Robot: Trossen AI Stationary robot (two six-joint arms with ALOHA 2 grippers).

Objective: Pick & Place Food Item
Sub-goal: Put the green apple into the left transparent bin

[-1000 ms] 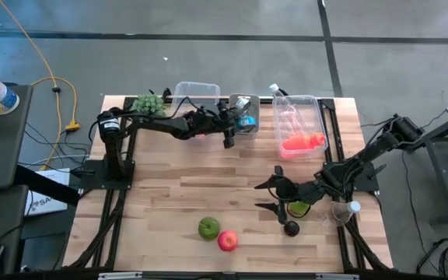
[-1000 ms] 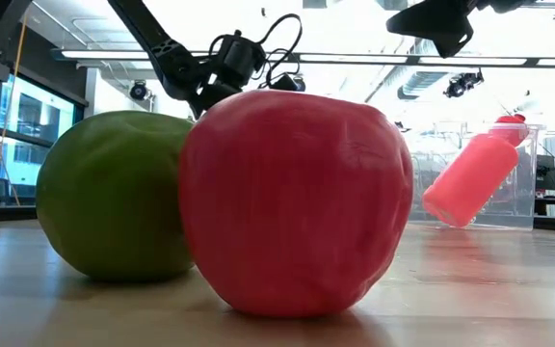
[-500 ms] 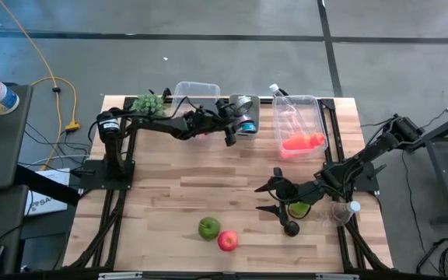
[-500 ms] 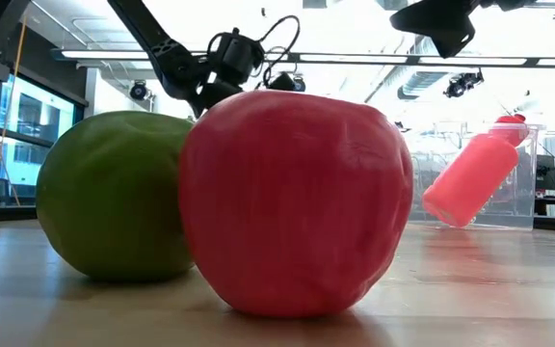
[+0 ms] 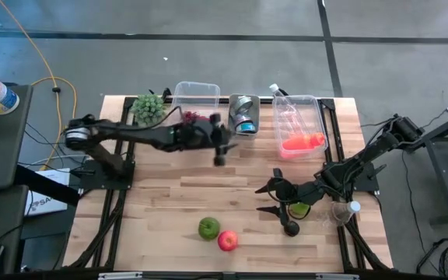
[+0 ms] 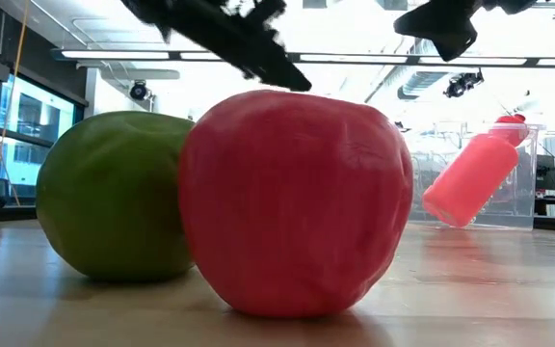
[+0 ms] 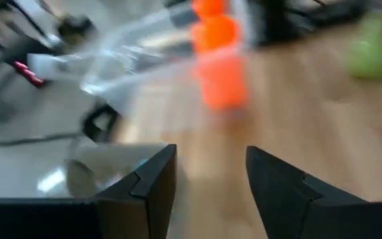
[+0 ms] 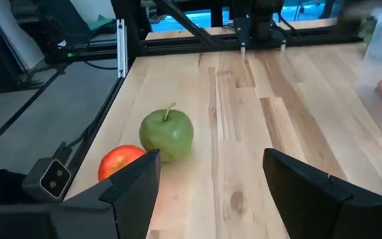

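I read no writing anywhere. My left hand (image 5: 219, 158), fingers apart and empty, blurs near the bins; right hand (image 5: 269, 197) gapes empty. Both apples, green (image 5: 208, 228) and red (image 5: 227, 241), sit touching at the desk's (image 5: 169, 194) front.

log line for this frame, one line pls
left claw: open, empty, near can | right claw: open, empty, waiting | green apple and red apple: on table, untouched

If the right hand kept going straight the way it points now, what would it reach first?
Most likely the green apple: the right hand, fingers apart and empty, points along the table toward it, with the red apple just beside. Depth is hard to judge.
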